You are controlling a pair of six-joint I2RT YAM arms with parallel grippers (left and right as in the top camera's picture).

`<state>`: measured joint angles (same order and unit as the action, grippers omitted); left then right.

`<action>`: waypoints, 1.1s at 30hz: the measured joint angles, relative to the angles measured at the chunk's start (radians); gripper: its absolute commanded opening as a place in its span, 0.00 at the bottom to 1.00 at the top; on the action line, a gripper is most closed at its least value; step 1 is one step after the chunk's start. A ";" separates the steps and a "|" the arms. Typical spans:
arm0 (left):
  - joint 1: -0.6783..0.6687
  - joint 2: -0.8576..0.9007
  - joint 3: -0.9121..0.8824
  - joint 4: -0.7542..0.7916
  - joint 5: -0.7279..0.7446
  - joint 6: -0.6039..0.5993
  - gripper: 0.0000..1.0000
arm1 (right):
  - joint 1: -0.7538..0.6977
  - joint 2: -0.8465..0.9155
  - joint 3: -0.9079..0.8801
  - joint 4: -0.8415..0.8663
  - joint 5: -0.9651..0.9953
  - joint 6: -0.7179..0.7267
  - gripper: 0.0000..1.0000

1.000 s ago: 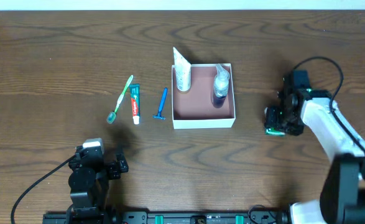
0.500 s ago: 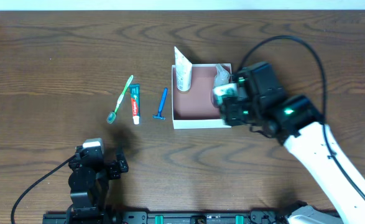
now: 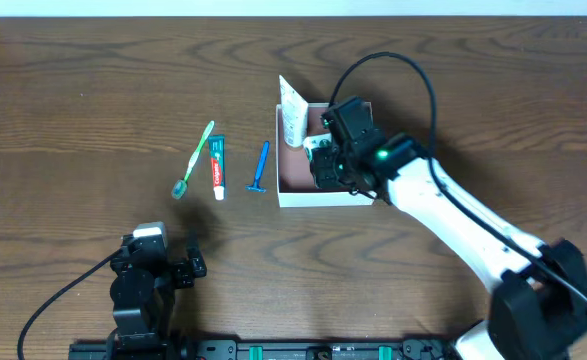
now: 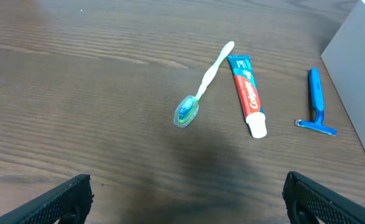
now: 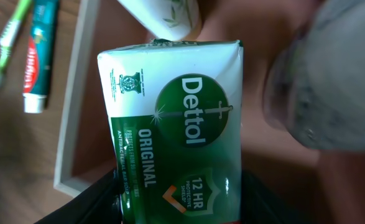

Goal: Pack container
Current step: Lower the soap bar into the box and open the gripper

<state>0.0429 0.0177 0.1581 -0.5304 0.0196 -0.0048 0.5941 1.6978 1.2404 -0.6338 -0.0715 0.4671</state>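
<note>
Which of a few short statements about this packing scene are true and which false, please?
1. The right end effector grips the Dettol packet over the container. True.
2. The toothpaste lies inside the container. False: it lies on the table, between toothbrush and razor.
3. The left end effector is open and empty. True.
4. The white tube lies flat on the table. False: it leans in the container's corner.

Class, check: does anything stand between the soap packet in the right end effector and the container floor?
Nothing visible does. The Dettol packet hangs over the container, with the white tube past one end and the bottle beside it, neither underneath.
</note>
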 measured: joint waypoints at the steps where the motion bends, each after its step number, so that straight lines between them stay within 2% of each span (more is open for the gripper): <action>1: 0.000 0.000 0.000 0.000 0.000 0.000 0.98 | 0.000 0.017 0.000 0.008 0.000 0.000 0.34; 9: 0.000 0.000 0.000 0.000 0.000 0.000 0.98 | 0.000 0.092 0.000 0.048 0.016 0.001 0.43; 15: 0.000 0.000 0.000 0.000 0.000 0.000 0.98 | 0.000 0.106 0.000 0.061 0.019 0.004 0.56; 27: 0.000 0.000 0.000 0.000 0.000 0.000 0.98 | 0.000 0.091 0.000 0.063 0.019 -0.001 0.61; 33: 0.000 0.000 0.000 0.000 0.000 0.000 0.98 | -0.002 -0.042 0.000 0.004 0.019 -0.013 0.66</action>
<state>0.0429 0.0177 0.1581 -0.5304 0.0196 -0.0048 0.5922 1.6554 1.2404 -0.6300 -0.0521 0.4538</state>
